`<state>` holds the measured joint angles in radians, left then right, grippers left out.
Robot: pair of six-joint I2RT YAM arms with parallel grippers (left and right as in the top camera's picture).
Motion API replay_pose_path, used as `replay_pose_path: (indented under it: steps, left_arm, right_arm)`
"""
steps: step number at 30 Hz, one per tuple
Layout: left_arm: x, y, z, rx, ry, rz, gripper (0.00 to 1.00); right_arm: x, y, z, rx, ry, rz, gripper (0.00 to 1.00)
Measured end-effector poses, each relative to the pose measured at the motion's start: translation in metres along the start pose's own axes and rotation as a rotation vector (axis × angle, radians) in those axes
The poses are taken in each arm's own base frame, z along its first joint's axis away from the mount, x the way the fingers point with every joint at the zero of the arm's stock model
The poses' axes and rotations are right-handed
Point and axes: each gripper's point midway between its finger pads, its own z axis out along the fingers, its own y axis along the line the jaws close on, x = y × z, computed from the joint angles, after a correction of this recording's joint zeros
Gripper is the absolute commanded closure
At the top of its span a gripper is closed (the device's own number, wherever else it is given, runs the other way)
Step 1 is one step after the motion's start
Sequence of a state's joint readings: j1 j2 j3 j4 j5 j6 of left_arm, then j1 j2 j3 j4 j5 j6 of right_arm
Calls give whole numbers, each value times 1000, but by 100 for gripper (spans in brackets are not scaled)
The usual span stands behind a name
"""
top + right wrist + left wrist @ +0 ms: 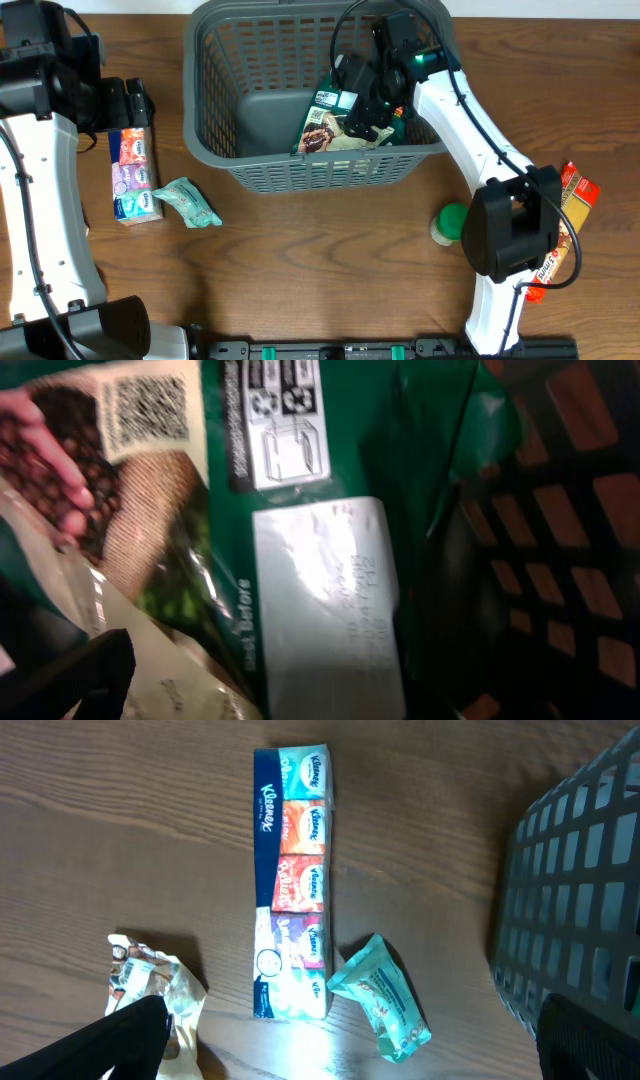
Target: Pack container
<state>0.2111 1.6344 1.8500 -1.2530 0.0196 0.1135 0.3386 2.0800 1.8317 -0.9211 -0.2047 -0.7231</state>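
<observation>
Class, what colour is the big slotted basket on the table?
The basket is dark grey, seen best in the overhead view.

"Kleenex" — repeated along the tissue multipack (290,885)

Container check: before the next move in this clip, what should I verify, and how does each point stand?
1. Coffee bag inside the container: ok, it leans at the right side.
2. Right gripper let go of the bag: cannot tell; the bag fills the wrist view.
3. Left gripper open and empty: ok.
4. Tissue pack lying free: not ok, the teal packet touches one end.
5. Room left in the container: ok, the left part of the base is bare.
</observation>
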Motion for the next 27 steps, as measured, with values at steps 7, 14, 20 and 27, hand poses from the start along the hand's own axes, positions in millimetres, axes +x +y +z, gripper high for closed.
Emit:
replay_pose_path:
  steps: [7,14,20,27]
  left_arm:
    - [0,0,-3,0,-8,0,1]
    - [1,0,-13,-1,-29,-1,1]
    - [2,0,-14,-1,-29,-1,1]
    - [1,0,-14,-2,-29,-1,1]
  right_arm:
    - [-40,-13,-37,61,-139,46,1]
    - [-100,-31,-113,180,-348,69,9]
    - [-118,-26,-122,191,-407,74,4]
    - [-140,-11,-123,184,-454,41,34]
